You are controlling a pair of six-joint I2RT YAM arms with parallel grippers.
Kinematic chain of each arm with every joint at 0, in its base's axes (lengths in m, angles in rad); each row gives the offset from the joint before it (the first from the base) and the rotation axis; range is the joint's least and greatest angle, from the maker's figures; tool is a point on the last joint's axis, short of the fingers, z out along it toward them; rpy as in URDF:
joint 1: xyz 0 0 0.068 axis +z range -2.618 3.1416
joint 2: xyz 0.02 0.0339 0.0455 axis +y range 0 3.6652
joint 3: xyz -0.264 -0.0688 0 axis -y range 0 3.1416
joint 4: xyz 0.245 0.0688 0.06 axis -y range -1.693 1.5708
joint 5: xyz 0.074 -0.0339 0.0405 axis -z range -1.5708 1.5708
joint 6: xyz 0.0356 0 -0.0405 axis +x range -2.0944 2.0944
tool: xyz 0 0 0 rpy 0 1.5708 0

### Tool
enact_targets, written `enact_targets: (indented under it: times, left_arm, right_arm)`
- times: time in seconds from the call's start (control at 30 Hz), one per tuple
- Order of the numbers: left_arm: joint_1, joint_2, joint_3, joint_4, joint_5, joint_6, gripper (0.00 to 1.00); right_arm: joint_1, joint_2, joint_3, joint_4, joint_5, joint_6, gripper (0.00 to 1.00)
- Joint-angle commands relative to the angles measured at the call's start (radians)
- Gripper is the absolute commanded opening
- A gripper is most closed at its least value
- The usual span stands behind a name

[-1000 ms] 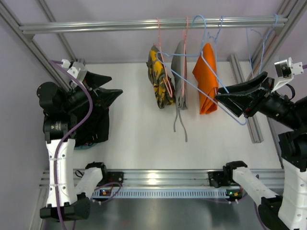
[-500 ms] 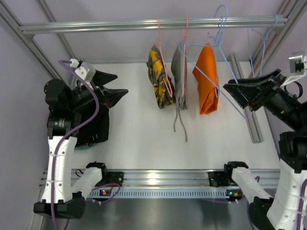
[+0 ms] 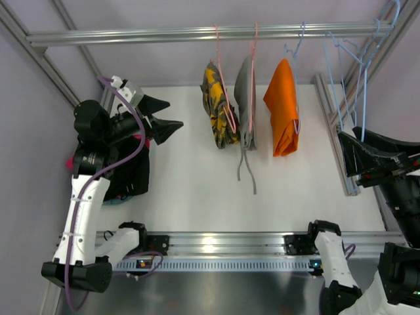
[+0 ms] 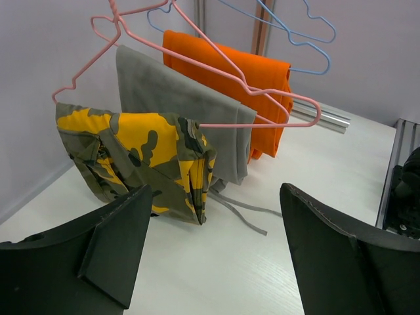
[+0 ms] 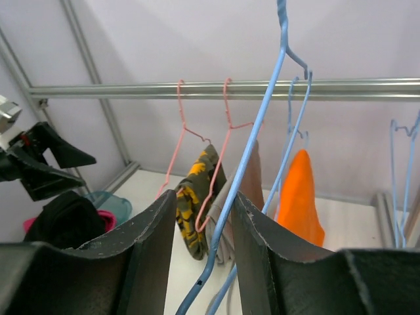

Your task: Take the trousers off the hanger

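The right gripper (image 5: 203, 200) pinches a blue hanger (image 5: 283, 26), jaws narrowly parted, right of the orange garment (image 3: 282, 118). The left gripper (image 3: 176, 113) gapes wide, empty.

The black trousers (image 3: 131, 176) are heaped at nine o'clock, the magenta-pink trousers (image 3: 69, 161) glimpsed beside them; the blue hanger (image 5: 254, 134) is seen bare.

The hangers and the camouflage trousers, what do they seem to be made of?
The blue hanger and the pink hangers look like thin wire with a smooth coloured coating, probably plastic over metal: they are slim, evenly bent and slightly glossy. The camouflage trousers look like matte woven cloth, perhaps cotton: they show soft folds, stitched seams and no shine.
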Motion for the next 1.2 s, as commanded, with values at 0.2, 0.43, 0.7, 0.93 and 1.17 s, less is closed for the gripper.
enact_targets:
  times: [0.2,0.43,0.7,0.93,1.17]
  left_arm:
    - [-0.026,-0.016,-0.019,0.065,-0.024,0.020,0.84]
    - [-0.033,-0.034,-0.060,0.096,-0.030,-0.005,0.84]
    - [-0.035,-0.069,-0.098,0.098,-0.050,0.003,0.85]
    - [-0.035,-0.088,-0.120,0.098,-0.060,0.001,0.85]
    - [-0.035,-0.098,-0.135,0.098,-0.067,0.001,0.85]
  right_arm:
    - [-0.016,0.030,-0.119,-0.150,0.171,-0.103,0.00]
    - [-0.015,0.191,-0.075,-0.092,0.147,-0.171,0.00]
    - [-0.018,0.467,0.103,-0.073,0.022,-0.237,0.00]
    - [-0.021,0.619,0.220,-0.038,-0.021,-0.234,0.00]
    - [-0.023,0.699,0.231,-0.011,-0.040,-0.251,0.00]
